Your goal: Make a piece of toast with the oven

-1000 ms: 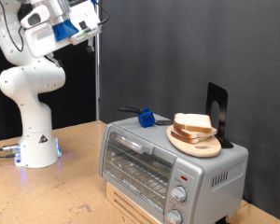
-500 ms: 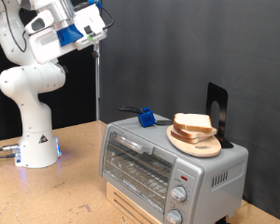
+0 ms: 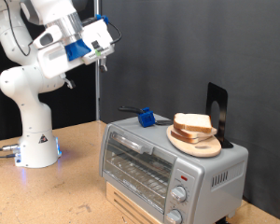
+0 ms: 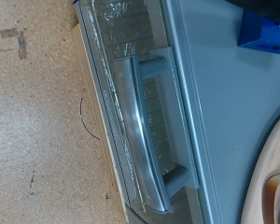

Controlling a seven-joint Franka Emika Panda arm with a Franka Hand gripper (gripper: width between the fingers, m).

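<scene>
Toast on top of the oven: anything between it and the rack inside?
Yes. The oven door is shut, its handle standing out from the glass, closing off the rack. The toast sits on the plate above. The gripper hangs high, empty, at the exterior view's upper left.

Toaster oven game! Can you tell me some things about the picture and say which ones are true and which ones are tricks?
1. The toaster oven's glass door is shut. True.
2. The bread slices are inside the oven on the rack. False: they lie on a round wooden plate on top of the oven.
3. The gripper is holding a slice of bread. False: it is high in the air towards the exterior view's top left, with no bread in it.
4. A small blue thing sits on top of the oven. True.
5. The oven has two round knobs on its front. True.
</scene>
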